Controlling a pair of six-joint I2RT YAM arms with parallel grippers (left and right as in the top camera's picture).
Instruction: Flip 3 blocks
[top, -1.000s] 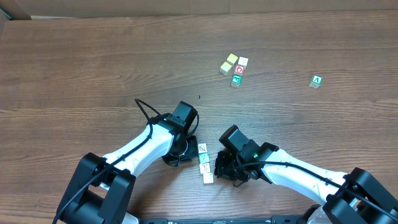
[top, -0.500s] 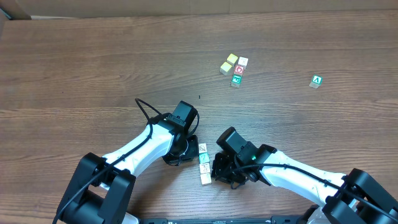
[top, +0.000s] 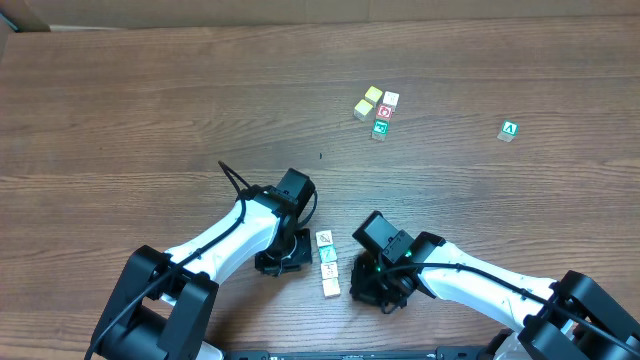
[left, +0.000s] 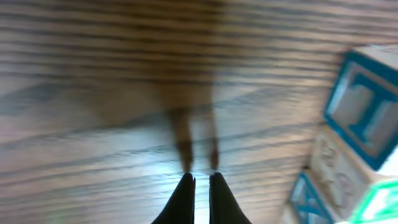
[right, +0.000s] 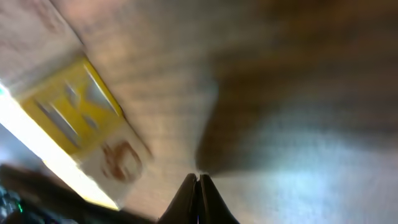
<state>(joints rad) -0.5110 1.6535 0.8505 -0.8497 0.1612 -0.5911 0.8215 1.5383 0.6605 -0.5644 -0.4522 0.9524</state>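
Toward the left of the wooden table (top: 120, 110), the left gripper (top: 281, 257) points down at bare wood just beside a short line of blocks (top: 329, 263), apart from them. Its wrist view shows the two dark fingertips (left: 185, 194) drawn in narrow, only a thin slit between them and nothing held, hanging close above the grain. At the right edge of that view the cubes loom large and blurred: a blue-framed letter face (left: 362, 115) uppermost, with a tan face (left: 339, 167) below it. From overhead the line runs roughly front to back between the two arms, the cubes touching one another; the slash block (top: 325, 239) sits at the far end, a teal-printed one comes next, and a plain tan one (top: 332, 288) sits nearest the robot. Just right of that near end, the right gripper (top: 377, 289) also aims down at the table, close to the tan cube; contact cannot be judged from above. Its wrist view shows the fingertips (right: 193, 190) pressed fully together and empty, with a blurred block face bearing a yellow print (right: 79, 115) off to the left. Well apart, farther back and to the right, two yellow-topped cubes (top: 367, 101) sit against a white-topped cube (top: 391, 99), a red-print cube (top: 385, 111) and a green-print cube (top: 380, 127). Farthest right, a green "A" cube (top: 509, 129) sits alone.
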